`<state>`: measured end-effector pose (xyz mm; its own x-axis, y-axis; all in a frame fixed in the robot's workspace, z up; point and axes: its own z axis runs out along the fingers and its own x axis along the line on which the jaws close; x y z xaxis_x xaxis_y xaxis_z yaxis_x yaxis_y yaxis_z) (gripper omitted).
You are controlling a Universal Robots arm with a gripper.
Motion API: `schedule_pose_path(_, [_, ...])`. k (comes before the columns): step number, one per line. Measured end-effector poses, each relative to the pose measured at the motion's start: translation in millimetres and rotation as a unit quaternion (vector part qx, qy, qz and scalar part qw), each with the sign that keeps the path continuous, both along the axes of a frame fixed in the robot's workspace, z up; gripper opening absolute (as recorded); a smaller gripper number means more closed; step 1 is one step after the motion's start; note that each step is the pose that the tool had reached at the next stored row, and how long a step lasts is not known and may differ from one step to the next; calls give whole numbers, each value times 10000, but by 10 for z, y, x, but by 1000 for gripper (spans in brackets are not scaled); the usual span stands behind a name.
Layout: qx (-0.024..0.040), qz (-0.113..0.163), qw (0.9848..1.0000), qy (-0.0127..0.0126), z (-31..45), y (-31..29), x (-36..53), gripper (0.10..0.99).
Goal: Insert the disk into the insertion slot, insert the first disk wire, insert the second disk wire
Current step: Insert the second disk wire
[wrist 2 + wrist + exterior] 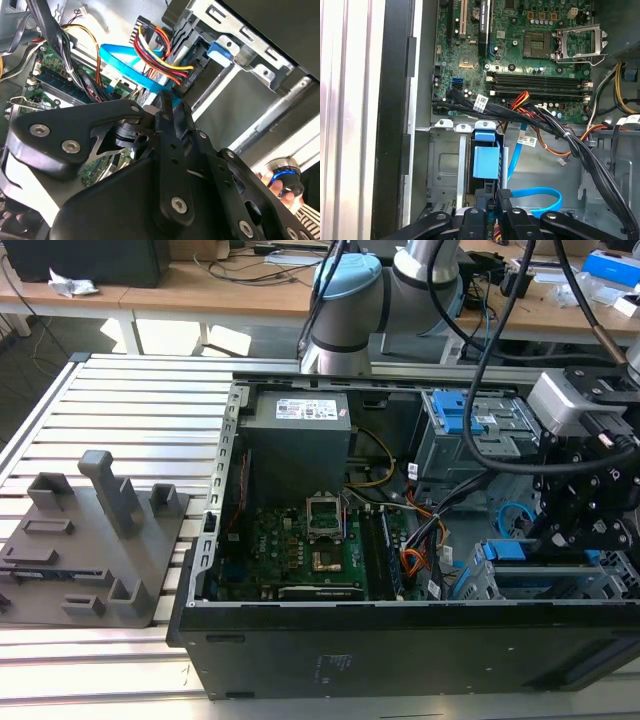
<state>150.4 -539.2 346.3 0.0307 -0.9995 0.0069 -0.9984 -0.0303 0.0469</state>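
Observation:
The disk [548, 578] lies inside the insertion slot [484, 578] at the case's front corner on the exterior view's right; its blue carrier [485, 161] is plain in the first wrist view. My gripper [583, 525] hangs right over it. The first disk wire [161, 49], a red-orange bundle, ends in a dark plug sitting against the disk's edge. The second disk wire [126, 56], a light-blue flat cable, loops [540, 193] down to my fingertips [165, 107], which are shut on its plug end. The plug itself is hidden between the fingers.
The motherboard [530, 45] and a thick black cable bundle [555, 130] lie beside the cage. A taller grey bay with a blue latch [452, 412] stands behind. A grey fixture block [95, 540] rests on the slatted table on the exterior view's left.

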Motion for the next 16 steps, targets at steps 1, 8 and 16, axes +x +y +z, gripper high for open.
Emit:
schedule_pose_path(1, [0, 0, 10000, 0, 56, 0, 0, 239])
schedule_pose_path(8, [-1, 1, 10000, 0, 438, 2, 0, 106])
schedule_pose_path(16, [-1, 1, 10000, 0, 450, 2, 0, 106])
